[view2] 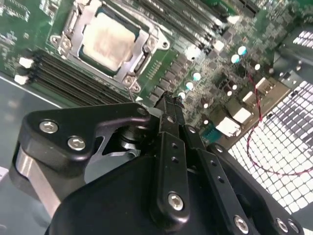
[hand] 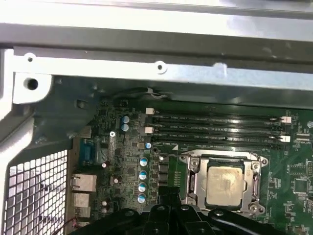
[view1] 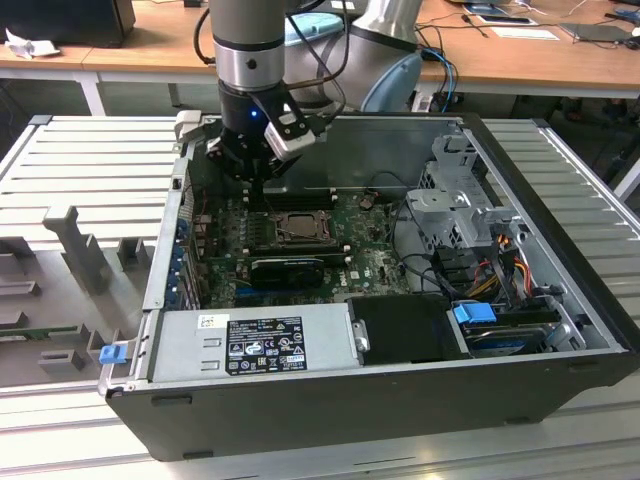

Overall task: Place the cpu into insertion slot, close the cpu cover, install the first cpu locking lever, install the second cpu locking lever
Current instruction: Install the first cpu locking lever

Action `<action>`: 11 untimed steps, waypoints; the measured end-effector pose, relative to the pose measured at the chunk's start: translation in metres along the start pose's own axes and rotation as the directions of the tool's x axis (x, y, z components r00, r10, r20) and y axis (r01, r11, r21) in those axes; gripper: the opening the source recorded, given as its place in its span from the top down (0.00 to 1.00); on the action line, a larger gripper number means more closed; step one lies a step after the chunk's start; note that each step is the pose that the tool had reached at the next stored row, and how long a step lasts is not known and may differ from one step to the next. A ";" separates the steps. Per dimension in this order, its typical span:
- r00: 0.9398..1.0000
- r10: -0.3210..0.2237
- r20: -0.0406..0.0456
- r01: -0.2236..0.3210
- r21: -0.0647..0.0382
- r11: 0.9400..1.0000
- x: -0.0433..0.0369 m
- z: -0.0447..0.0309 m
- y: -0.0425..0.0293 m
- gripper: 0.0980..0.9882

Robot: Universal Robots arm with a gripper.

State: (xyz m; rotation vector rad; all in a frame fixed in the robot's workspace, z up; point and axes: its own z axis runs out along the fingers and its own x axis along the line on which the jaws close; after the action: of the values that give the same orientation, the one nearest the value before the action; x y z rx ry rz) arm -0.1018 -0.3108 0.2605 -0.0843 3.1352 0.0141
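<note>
One arm hangs over an open computer case (view1: 400, 400), its gripper (view1: 262, 195) low above the green board (view1: 375, 260). Its fingers (view2: 171, 132) are pressed together with nothing between them. The chip (view2: 108, 41) lies flat in the socket (view1: 270, 228), pale face up. The metal cover (hand: 249, 186) lies shut over the chip's edges, and the chip shows through the cut-out. In the exterior view the socket sits at about five o'clock from the gripper, near it but apart. Black memory slots (hand: 215, 128) run just beside the socket, at its twelve o'clock. A grey power box (view1: 260, 340) lies at six o'clock from the socket, and a drive cage (view1: 455, 200) at three o'clock.
</note>
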 end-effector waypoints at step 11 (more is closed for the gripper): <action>1.000 0.000 0.000 0.000 0.000 1.000 0.0148 0.0056 0.0162 0.99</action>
State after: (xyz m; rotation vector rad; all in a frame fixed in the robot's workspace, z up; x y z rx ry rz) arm -0.1174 -0.2954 0.2549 -0.0846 3.1352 0.0140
